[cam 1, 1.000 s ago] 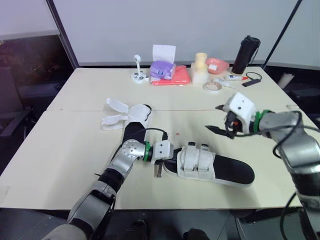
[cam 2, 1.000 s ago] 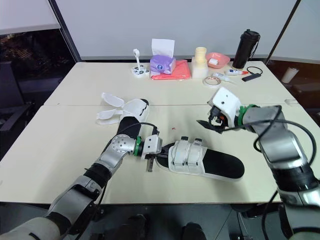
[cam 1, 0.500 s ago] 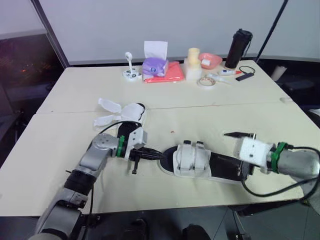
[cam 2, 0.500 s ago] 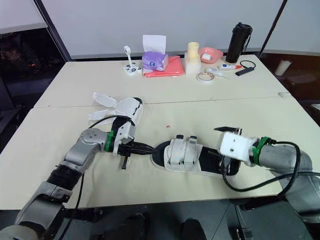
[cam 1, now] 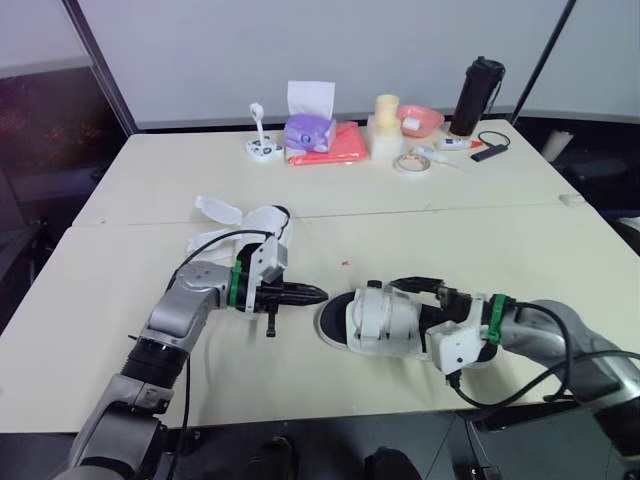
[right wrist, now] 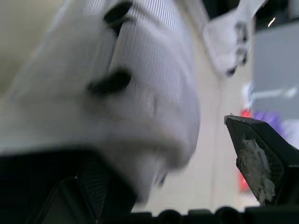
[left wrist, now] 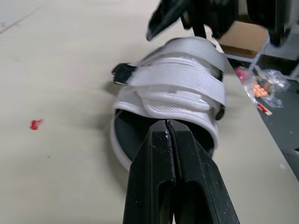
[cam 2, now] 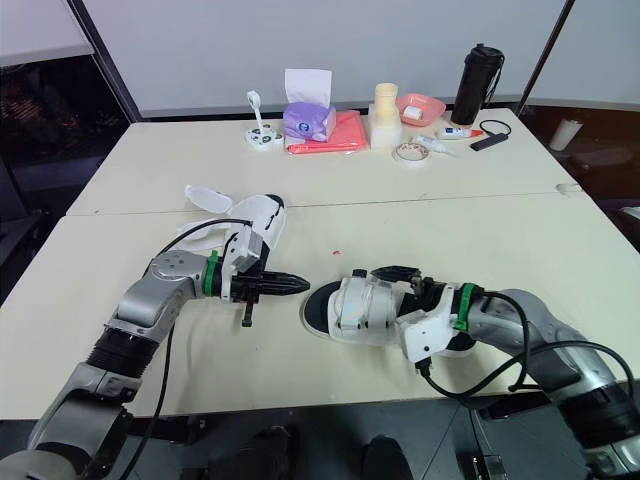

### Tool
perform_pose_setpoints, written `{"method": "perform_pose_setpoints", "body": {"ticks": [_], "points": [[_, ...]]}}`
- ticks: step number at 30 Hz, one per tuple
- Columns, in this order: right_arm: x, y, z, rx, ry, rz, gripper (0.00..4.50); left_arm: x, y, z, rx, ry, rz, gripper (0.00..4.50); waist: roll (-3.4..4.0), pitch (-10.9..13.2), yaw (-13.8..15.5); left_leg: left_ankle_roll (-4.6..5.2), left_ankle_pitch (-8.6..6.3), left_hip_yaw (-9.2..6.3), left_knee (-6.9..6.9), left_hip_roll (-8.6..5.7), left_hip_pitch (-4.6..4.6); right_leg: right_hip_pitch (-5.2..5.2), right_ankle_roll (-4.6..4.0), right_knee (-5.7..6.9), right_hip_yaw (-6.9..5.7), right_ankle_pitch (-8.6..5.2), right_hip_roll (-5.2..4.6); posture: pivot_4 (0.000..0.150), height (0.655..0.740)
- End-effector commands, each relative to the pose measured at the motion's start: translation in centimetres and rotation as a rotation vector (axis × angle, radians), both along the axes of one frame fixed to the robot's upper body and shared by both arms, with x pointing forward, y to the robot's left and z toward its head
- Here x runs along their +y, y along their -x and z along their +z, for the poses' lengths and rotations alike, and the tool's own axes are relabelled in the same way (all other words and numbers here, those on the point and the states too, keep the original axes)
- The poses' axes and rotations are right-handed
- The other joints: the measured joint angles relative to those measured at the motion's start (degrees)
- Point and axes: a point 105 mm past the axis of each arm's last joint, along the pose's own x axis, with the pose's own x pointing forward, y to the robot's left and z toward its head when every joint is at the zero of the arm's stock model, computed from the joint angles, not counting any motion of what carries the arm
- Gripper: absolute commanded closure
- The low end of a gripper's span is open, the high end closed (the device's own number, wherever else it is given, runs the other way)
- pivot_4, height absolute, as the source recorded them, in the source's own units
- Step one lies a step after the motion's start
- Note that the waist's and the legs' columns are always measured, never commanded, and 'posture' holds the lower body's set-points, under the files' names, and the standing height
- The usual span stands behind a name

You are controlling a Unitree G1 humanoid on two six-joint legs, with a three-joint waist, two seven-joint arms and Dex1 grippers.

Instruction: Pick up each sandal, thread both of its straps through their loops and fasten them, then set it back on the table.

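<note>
A black-soled sandal (cam 1: 385, 318) with both white straps closed lies on the table (cam 1: 120, 290) in front of me. My right gripper (cam 1: 412, 300) is open and straddles its strapped upper, with one black finger (cam 1: 410, 285) above the straps. In the right wrist view the white straps (right wrist: 140, 84) sit between the fingers, with a gap to one finger (right wrist: 261, 154). My left gripper (cam 1: 316, 294) is shut on nothing, a little off the sandal's toe (left wrist: 140, 140) and pointing at it. The second sandal (cam 1: 268, 225) lies behind my left arm, its white straps (cam 1: 215, 212) spread open.
Along the table's back edge stand a purple tissue box (cam 1: 309, 130), a red cloth (cam 1: 335, 150), a cream cylinder (cam 1: 387, 112), a pink bowl (cam 1: 420, 120), a tape roll (cam 1: 407, 164) and a black bottle (cam 1: 475, 95). A red speck (cam 1: 345, 264) lies mid-table.
My right gripper came down from above the table, then slid left from beside the sandal's heel onto its straps. My left gripper backed slightly away from the toe.
</note>
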Motion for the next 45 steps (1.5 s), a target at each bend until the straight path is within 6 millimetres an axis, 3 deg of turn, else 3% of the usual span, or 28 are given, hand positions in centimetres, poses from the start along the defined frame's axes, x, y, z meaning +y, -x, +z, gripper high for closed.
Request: {"method": "perform_pose_setpoints", "body": {"ticks": [1,5,6,8,14,15,19,24,27,30,33,38,42,45], "points": [[1.6,0.3,-0.6,-0.052,0.001,0.1,0.43,-0.1,0.1,1.5,-0.039,0.04,0.005,4.5,0.0,0.0,0.0,-0.02,0.01,0.0,0.0,0.0,0.0,0.0,0.0,0.02,0.0,0.0,0.01,0.15,0.74],[2.8,0.5,-1.1,-0.08,-0.002,0.17,0.43,0.4,0.0,1.2,-0.04,0.025,0.022,4.5,0.0,0.0,0.0,-0.07,0.05,0.0,0.01,0.0,0.04,-0.02,-0.01,0.14,0.01,0.0,0.02,0.15,0.74],[2.9,0.5,-1.1,-0.088,-0.004,0.182,0.67,0.4,-0.1,1.2,-0.037,0.026,0.026,4.5,0.0,0.0,0.0,-0.08,0.05,0.0,0.01,0.0,0.05,-0.03,-0.01,0.19,0.03,-0.01,0.02,0.15,0.74],[3.0,0.5,-1.1,-0.102,-0.001,0.196,1.29,0.6,-0.2,1.2,-0.039,0.022,0.034,4.5,0.0,0.0,0.0,-0.1,0.07,0.0,0.02,0.0,0.05,-0.05,-0.01,0.24,0.04,-0.01,0.03,0.15,0.74],[2.5,0.2,-0.5,-0.133,-0.003,0.197,4.19,0.8,-0.4,1.1,-0.041,0.02,0.047,4.5,0.0,0.0,0.0,-0.15,0.11,0.01,0.05,-0.01,0.05,-0.24,-0.03,0.59,0.18,-0.02,0.03,0.15,0.74],[2.4,0.1,-0.5,-0.136,-0.002,0.192,4.5,0.9,-0.4,1.1,-0.041,0.019,0.048,4.5,0.0,0.0,0.1,-0.19,0.14,0.01,0.06,-0.01,0.05,-0.28,-0.04,0.65,0.19,-0.03,0.03,0.15,0.74],[1.8,-1.8,1.8,-0.195,-0.088,0.057,4.5,0.8,-0.5,1.0,-0.045,0.018,0.052,4.5,0.0,0.0,0.0,-0.27,0.2,0.03,0.07,-0.02,0.05,-0.3,-0.05,0.74,0.19,-0.03,0.03,0.15,0.74],[-0.6,-7.5,5.8,-0.249,-0.275,-0.356,4.5,0.5,-0.5,0.8,-0.047,0.026,0.057,4.5,0.0,0.0,-0.2,-0.31,0.25,0.0,0.07,0.0,0.05,-0.41,-0.07,0.89,0.32,-0.02,0.06,0.15,0.74],[-2.7,-10.6,6.5,-0.209,-0.391,-0.637,4.5,0.2,-0.5,0.8,-0.048,0.036,0.06,4.5,0.0,0.0,-0.2,-0.35,0.28,0.03,0.06,0.04,0.04,-0.53,-0.07,0.97,0.46,-0.02,0.13,0.15,0.74],[-4.6,-14.2,7.0,-0.303,-0.293,-0.851,4.5,0.0,-0.4,0.8,-0.053,0.044,0.068,4.5,0.02,0.0,-0.1,-0.37,0.29,0.09,0.04,0.04,0.03,-0.62,-0.08,1.01,0.55,-0.02,0.15,0.15,0.74],[-6.1,-16.1,6.5,-0.316,-0.259,-1.001,4.5,-0.1,-0.4,0.7,-0.056,0.05,0.079,4.5,0.02,0.0,0.0,-0.38,0.3,0.18,-0.04,0.04,0.01,-0.7,-0.08,1.0,0.63,-0.01,0.14,0.15,0.74],[-7.3,-17.4,5.1,-0.293,-0.249,-1.166,4.5,0.0,-0.2,0.5,-0.06,0.053,0.094,4.5,0.02,0.0,-0.5,-0.69,0.48,0.37,-0.32,0.07,0.0,-0.89,-0.09,0.97,0.79,-0.01,0.14,0.15,0.74],[-8.8,-17.3,3.8,-0.231,-0.212,-1.318,4.5,0.1,-0.1,0.4,-0.064,0.052,0.105,4.5,0.02,0.0,-0.8,-0.73,0.51,0.47,-0.44,0.07,0.02,-0.98,-0.08,0.99,0.9,-0.01,0.15,0.15,0.74],[-8.8,-17.2,3.5,-0.217,-0.202,-1.349,4.5,0.0,0.0,0.3,-0.064,0.052,0.108,4.5,0.03,0.0,-0.8,-0.7,0.5,0.48,-0.44,0.07,0.02,-0.97,-0.08,1.0,0.88,-0.01,0.15,0.15,0.74]]}}
